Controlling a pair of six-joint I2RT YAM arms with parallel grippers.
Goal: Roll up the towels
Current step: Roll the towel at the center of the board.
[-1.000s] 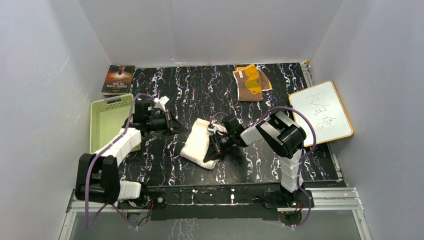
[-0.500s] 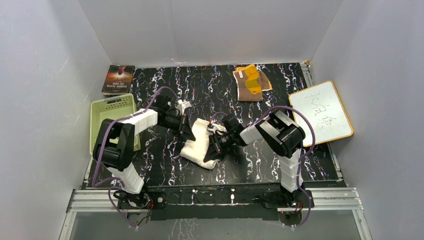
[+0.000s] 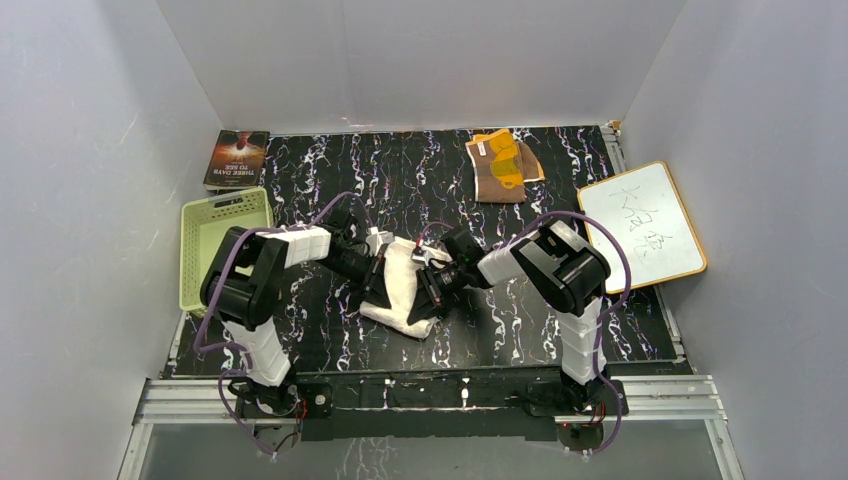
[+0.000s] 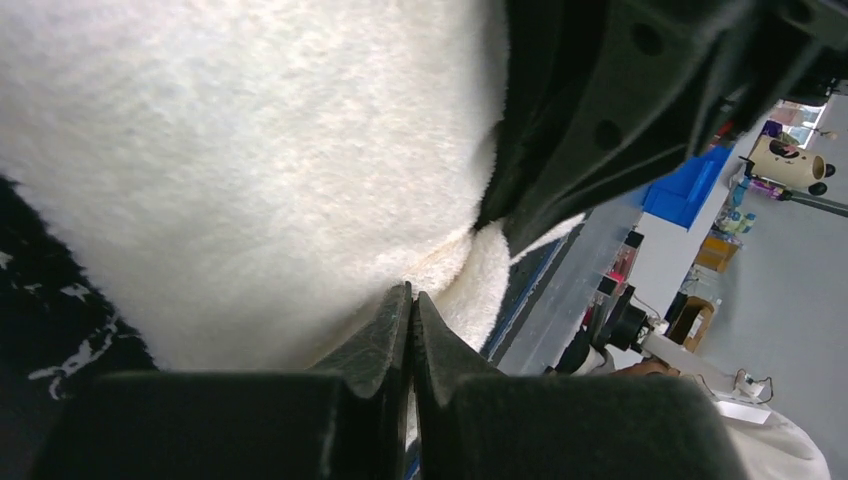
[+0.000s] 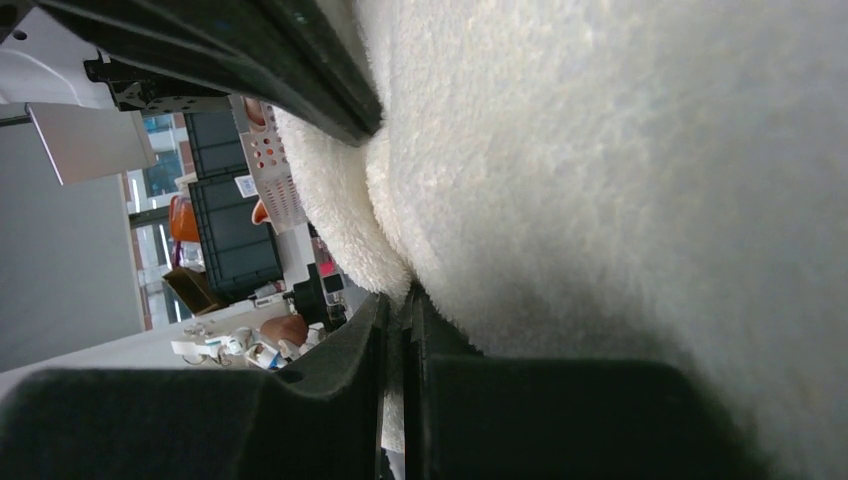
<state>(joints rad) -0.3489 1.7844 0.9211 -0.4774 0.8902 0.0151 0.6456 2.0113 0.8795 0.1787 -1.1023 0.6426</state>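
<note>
The cream-white towel [image 3: 398, 285] lies bunched on the black marbled table, between both grippers. My left gripper [image 3: 376, 283] is shut, its tips [image 4: 411, 293] pressed against the towel's left side [image 4: 250, 150]; no cloth shows between the tips. My right gripper [image 3: 432, 288] is at the towel's right side, jaws closed [image 5: 398, 296] with a sliver of white cloth [image 5: 600, 150] between them. The brown towel with the yellow-orange pattern [image 3: 503, 165] lies crumpled at the back, apart from both grippers.
A light green basket [image 3: 214, 240] stands at the left edge, with a book [image 3: 237, 158] behind it. A white board with a wooden frame [image 3: 641, 226] lies at the right edge. White walls close in three sides.
My left arm has swung right from the basket side to the cream towel's left edge. The right arm and the towel have barely moved.
</note>
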